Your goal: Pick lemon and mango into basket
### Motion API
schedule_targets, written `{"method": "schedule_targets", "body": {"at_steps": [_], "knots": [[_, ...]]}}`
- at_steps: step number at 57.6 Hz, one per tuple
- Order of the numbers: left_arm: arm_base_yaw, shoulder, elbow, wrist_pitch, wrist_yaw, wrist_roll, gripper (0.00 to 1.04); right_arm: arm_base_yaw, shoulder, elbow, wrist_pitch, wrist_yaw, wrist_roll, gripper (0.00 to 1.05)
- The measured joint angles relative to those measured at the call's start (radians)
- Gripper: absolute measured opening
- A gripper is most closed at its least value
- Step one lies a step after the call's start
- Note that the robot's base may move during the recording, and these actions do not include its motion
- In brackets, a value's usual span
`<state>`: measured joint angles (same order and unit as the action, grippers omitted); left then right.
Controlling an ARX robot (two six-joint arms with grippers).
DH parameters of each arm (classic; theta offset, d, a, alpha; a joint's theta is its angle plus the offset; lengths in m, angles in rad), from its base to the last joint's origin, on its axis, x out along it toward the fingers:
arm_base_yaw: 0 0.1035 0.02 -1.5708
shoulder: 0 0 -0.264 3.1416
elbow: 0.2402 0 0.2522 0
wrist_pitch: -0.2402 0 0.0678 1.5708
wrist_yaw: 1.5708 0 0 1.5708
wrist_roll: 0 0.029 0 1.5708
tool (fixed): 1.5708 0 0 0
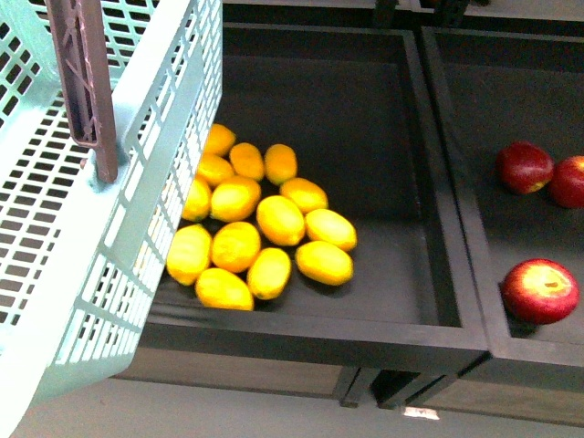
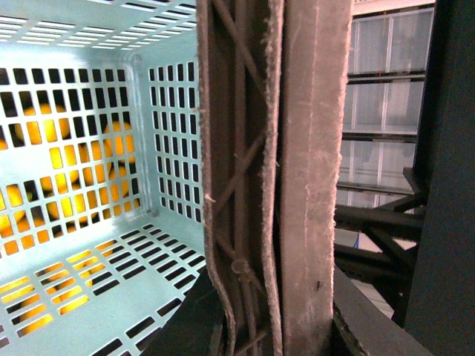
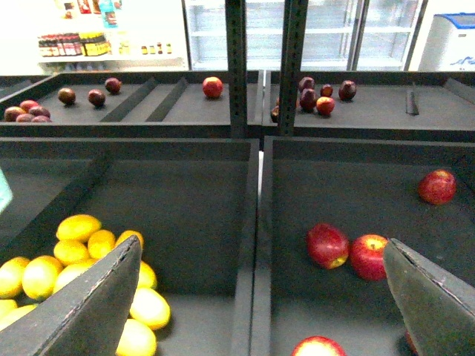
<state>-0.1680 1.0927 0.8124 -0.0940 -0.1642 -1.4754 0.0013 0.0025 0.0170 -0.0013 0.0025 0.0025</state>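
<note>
The pale teal basket (image 1: 155, 137) hangs tilted at the left of the front view, with its brown handle (image 1: 87, 82) upright. In the left wrist view my left gripper (image 2: 274, 326) is shut on that handle (image 2: 312, 185), and the basket floor (image 2: 111, 259) lies beside it. Several lemons (image 1: 280, 220) lie heaped in a black bin, right beside the basket wall. They show through the basket slots (image 2: 111, 144) and in the right wrist view (image 3: 78, 227). My right gripper (image 3: 260, 245) is open and empty above the divider between two bins. I see no mango.
Red apples (image 1: 540, 290) lie in the bin to the right, and they also show in the right wrist view (image 3: 327, 245). A raised black divider (image 1: 456, 210) separates the two bins. Farther shelves hold dark red fruit (image 3: 96, 96) behind a metal post (image 3: 236, 67).
</note>
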Motion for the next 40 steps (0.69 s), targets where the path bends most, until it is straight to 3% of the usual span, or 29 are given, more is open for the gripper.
{"method": "schedule_targets", "body": {"at_steps": [40], "knots": [[0.005, 0.002, 0.000, 0.000, -0.004, 0.006, 0.19, -0.002, 0.000, 0.000, 0.000, -0.009, 0.000, 0.96]]}}
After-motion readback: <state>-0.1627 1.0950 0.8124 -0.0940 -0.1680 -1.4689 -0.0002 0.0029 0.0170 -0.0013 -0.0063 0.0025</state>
